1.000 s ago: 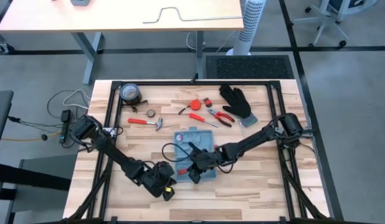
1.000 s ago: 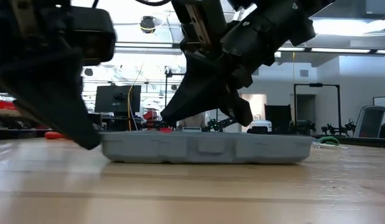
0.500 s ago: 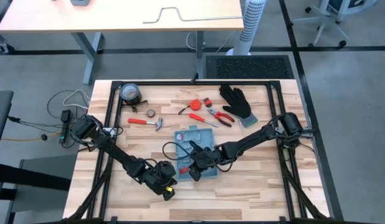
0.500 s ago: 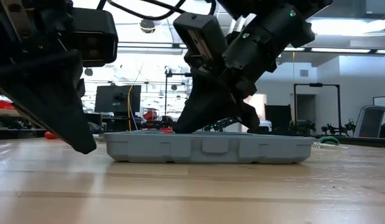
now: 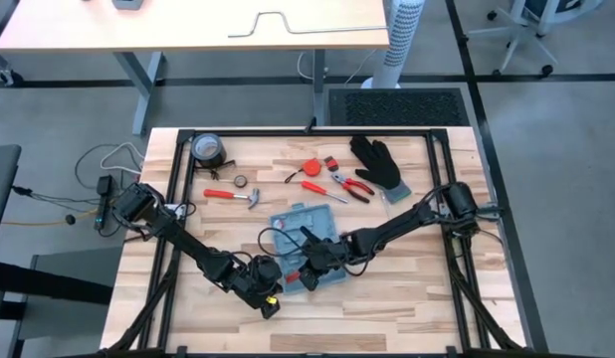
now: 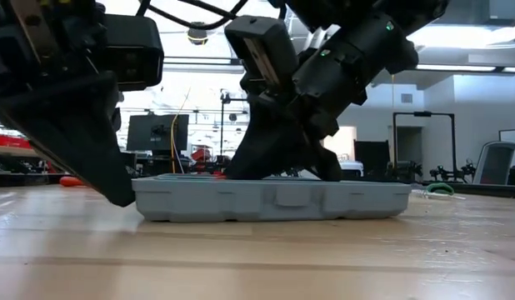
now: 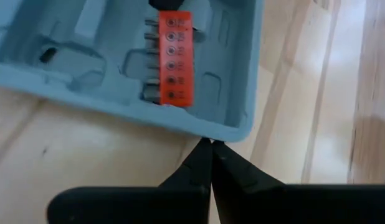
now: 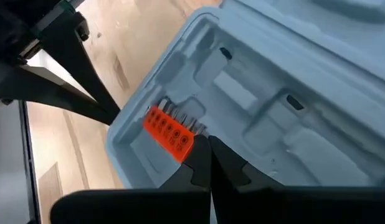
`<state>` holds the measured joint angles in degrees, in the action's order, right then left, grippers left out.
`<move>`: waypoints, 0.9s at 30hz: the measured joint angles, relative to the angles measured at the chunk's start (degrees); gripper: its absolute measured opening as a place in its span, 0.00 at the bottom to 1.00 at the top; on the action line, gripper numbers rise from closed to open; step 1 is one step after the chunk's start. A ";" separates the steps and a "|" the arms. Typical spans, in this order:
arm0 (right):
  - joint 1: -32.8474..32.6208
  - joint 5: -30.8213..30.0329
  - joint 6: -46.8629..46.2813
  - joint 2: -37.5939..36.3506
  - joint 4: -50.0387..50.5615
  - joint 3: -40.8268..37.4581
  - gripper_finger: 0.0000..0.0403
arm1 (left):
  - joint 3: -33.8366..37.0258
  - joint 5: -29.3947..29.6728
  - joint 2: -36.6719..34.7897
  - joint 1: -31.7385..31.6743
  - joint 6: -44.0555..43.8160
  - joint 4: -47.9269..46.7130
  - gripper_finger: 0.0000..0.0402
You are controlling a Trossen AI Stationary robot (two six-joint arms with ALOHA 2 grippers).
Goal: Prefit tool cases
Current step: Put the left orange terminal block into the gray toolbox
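the left gripper [image 5: 269, 295], its two dark tapered fingers [image 7: 202, 163] pressed together to a point, sits low near the front edge of the pale plank worktop [image 5: 427, 288], its tip just outside a rounded corner of the tool case [image 5: 309, 245]. the case is a flat light-blue plastic tray with rounded corners and grey-blue moulded slots, lying open and slightly askew near the front middle of the worktop. an orange bit holder [image 7: 174, 58] with a row of round sockets is seated in one slot. the right gripper [image 5: 309, 272], fingers also closed tight, reaches down inside the case with its tip just beside that holder. farther back lie a red-handled hammer [image 5: 238, 196], red pliers [image 5: 353, 186], a black glove [image 5: 377, 162] and a roll of tape [image 5: 208, 149] near the far edge.
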<state>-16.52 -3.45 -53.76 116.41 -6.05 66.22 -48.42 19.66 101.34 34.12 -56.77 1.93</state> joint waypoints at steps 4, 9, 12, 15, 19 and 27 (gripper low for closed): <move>-0.81 -0.36 -0.32 -0.01 0.10 0.04 0.00 | 0.00 -0.05 0.00 -0.14 0.23 0.03 0.00; -1.43 0.05 -0.42 -0.34 0.34 -0.02 0.00 | 0.00 0.00 0.00 -0.16 0.59 -0.06 0.00; -1.83 0.28 -0.42 -0.40 0.40 -0.07 0.00 | 0.00 0.00 0.00 -0.19 0.59 -0.17 0.00; -2.17 0.51 -1.13 -0.40 0.44 -0.07 0.00 | -0.02 0.13 0.00 -0.19 0.57 -0.80 0.00; -2.96 1.38 -1.31 -0.41 0.42 -0.07 0.00 | 0.00 1.03 0.00 -0.27 0.17 -1.62 0.00; -3.45 0.84 -1.51 -1.46 3.75 -0.07 0.00 | 3.25 0.92 -0.02 -0.25 -2.91 2.19 0.00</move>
<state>-19.97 -2.60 -55.26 114.95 -2.30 66.15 -45.17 20.58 101.32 33.87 -59.68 4.13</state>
